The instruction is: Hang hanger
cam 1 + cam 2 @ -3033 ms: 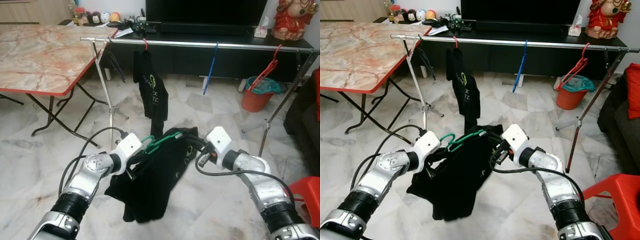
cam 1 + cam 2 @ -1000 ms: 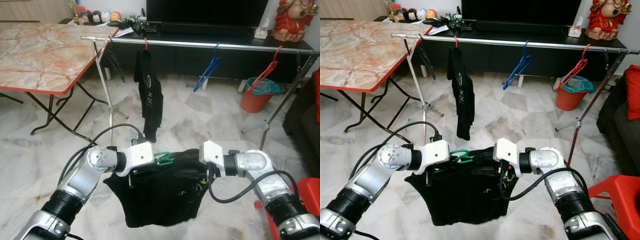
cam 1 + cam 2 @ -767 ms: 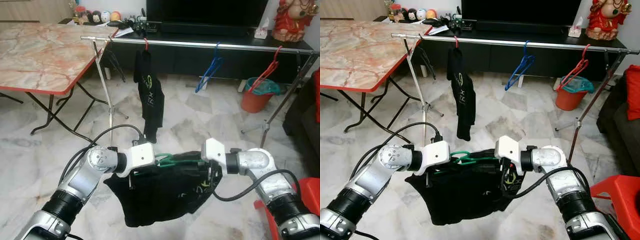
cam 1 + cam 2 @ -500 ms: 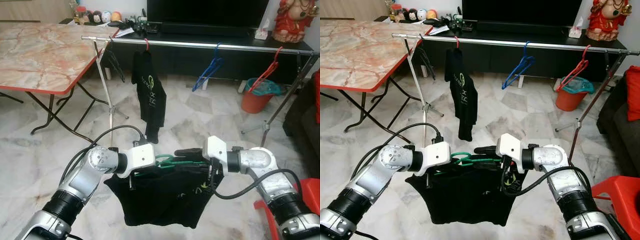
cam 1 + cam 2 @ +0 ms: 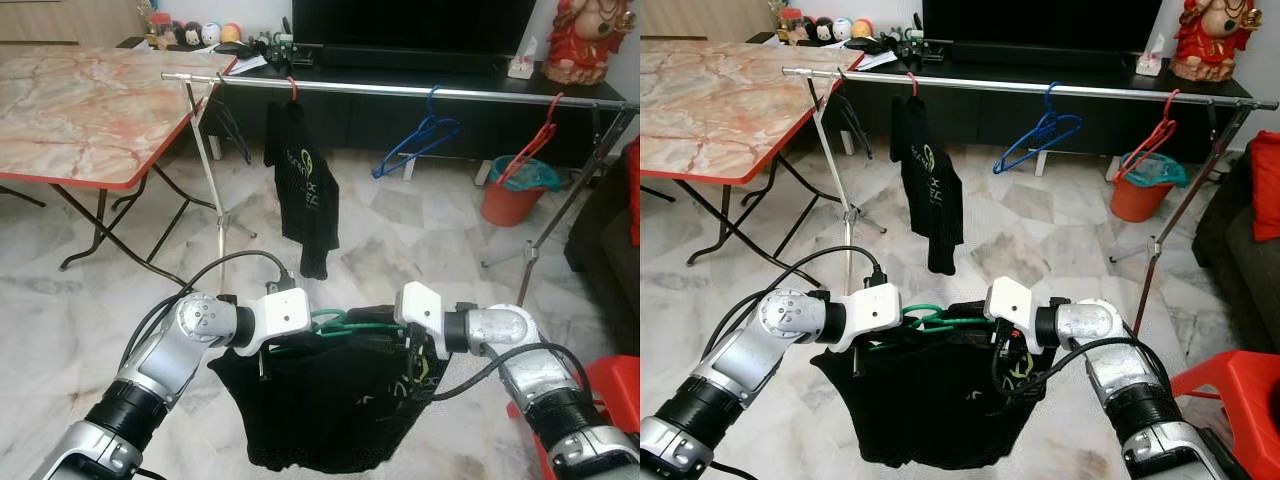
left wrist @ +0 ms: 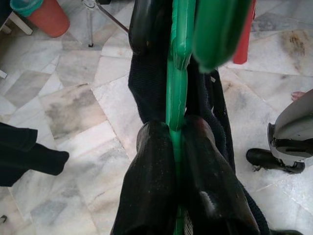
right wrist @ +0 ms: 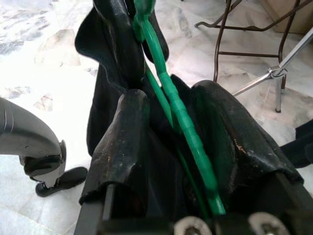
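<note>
Hanging between the two arms above the marble floor [image 5: 90, 300], a green plastic hanger [image 5: 345, 322] carrying a black shirt [image 5: 330, 405] is held level in front of the robot. The left gripper [image 6: 177, 142] is clamped on the hanger bar, its two black fingers pressed together around the green plastic, as seen in the left wrist view. The right gripper [image 7: 178, 115] is seen with its fingers apart on either side of the green bar, black cloth bunched against them. Beyond the arms, a silver clothes rail [image 5: 400, 90] on a metal stand is noted, bearing a second black shirt [image 5: 305, 185] on a red hook, a blue hanger [image 5: 418, 140] and a red hanger [image 5: 530, 145]. An orange bucket [image 5: 512, 190] stands under the rail, and a marble-topped folding table [image 5: 85, 110] stands to the left.
</note>
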`<state>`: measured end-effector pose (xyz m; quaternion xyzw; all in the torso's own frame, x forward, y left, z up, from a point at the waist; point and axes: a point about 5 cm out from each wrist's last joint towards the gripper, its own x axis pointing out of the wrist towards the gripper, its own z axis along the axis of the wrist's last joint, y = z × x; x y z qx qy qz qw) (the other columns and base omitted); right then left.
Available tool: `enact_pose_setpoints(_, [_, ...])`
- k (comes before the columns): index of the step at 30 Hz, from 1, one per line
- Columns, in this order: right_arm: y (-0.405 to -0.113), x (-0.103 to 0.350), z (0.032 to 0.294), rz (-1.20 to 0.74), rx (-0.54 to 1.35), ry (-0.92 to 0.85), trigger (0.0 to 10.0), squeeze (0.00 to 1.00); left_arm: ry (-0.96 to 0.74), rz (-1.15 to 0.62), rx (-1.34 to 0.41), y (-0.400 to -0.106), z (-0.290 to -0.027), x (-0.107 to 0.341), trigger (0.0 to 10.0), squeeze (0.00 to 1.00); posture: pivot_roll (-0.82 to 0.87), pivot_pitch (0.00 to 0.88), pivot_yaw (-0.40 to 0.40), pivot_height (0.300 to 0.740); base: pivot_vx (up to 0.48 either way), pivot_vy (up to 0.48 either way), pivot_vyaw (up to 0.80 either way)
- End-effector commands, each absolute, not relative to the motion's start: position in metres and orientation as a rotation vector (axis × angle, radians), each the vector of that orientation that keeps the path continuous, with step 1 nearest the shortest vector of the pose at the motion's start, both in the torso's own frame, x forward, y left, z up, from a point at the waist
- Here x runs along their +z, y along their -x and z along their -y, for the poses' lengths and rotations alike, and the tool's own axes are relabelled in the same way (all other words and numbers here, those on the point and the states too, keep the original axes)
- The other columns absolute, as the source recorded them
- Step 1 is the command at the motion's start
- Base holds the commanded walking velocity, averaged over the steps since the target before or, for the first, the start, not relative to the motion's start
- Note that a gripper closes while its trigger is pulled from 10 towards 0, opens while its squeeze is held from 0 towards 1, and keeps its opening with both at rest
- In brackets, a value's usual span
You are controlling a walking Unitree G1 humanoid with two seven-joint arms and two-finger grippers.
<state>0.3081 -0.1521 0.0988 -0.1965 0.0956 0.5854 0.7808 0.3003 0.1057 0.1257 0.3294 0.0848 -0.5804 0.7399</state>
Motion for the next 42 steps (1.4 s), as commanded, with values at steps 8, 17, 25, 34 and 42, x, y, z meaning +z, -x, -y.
enact_pose_setpoints(8, [-0.312,0.095,0.149,-0.209,1.242,0.443,10.0,0.00,-0.745,-0.130,-1.280,-0.304,-0.099,0.140,10.0,0.00,-0.09,0.000,-0.031,0.740,0.000,0.000,0.00])
enact_pose_setpoints(17, [-0.312,0.088,0.148,-0.224,1.239,0.452,10.0,0.00,-0.744,-0.130,-1.280,-0.304,-0.098,0.140,10.0,0.00,-0.08,0.000,-0.032,0.740,0.000,0.000,0.00])
enact_pose_setpoints(25, [-0.313,0.085,0.146,-0.226,1.221,0.459,10.0,0.00,-0.741,-0.133,-1.279,-0.304,-0.098,0.140,10.0,0.00,-0.08,0.000,-0.032,0.740,0.000,0.000,0.00])
enact_pose_setpoints(34, [-0.313,0.084,0.146,-0.233,1.227,0.458,0.0,0.00,-0.739,-0.135,-1.278,-0.304,-0.098,0.140,10.0,0.00,-0.08,0.000,-0.031,0.740,0.000,0.000,0.00])
enact_pose_setpoints(42, [-0.312,0.082,0.145,-0.236,1.237,0.455,0.0,0.00,-0.742,-0.133,-1.270,-0.306,-0.099,0.140,10.0,0.00,-0.08,0.000,-0.032,0.740,0.000,0.000,0.00])
